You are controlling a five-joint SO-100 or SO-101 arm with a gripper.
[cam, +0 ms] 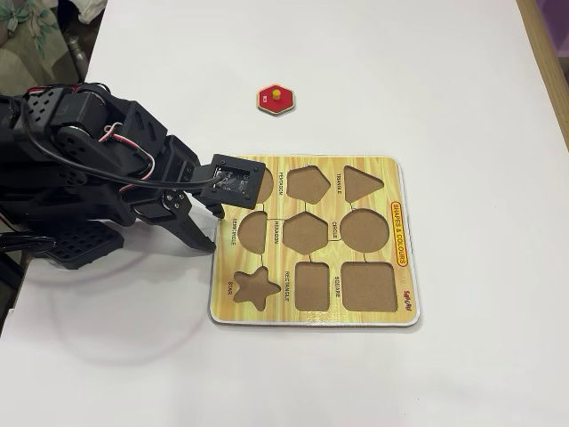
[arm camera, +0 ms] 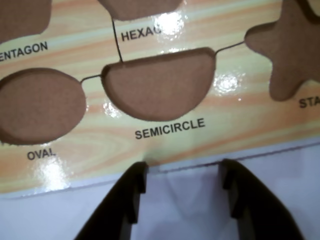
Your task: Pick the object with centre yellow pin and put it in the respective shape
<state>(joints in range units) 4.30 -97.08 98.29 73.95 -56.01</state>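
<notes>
Hexagon piece [cam: 275,99] — red, with a yellow centre pin — lies flat on the white table [cam: 462,107] in the fixed view, well apart from the gripper [cam: 207,229], up and to the right of it and beyond the top edge of the puzzle board [cam: 402,233]. It is not seen in the wrist view.

Gripper [arm camera: 184,172]: black, two fingers, jaws apart with nothing between them. In the wrist view the fingertips [arm camera: 139,172] sit just short of the board's near edge, over the white table.

Wrist view, ahead of the gripper: semicircle cutout [arm camera: 159,85] directly in front, empty, labelled SEMICIRCLE. Oval cutout [arm camera: 37,105] ahead to the left, star cutout [arm camera: 292,50] ahead to the right. Hexagon cutout [arm camera: 142,7] lies farther on, past the semicircle — only its near edge shows, label partly lost in glare.

Fixed view: the arm [cam: 89,169] reaches in from the left, and the gripper is at the board's left edge, beside the semicircle cutout [cam: 253,230]. Hexagon cutout [cam: 305,231] is the next recess to the right of that one, in the board's middle. All recesses that show are empty.
</notes>
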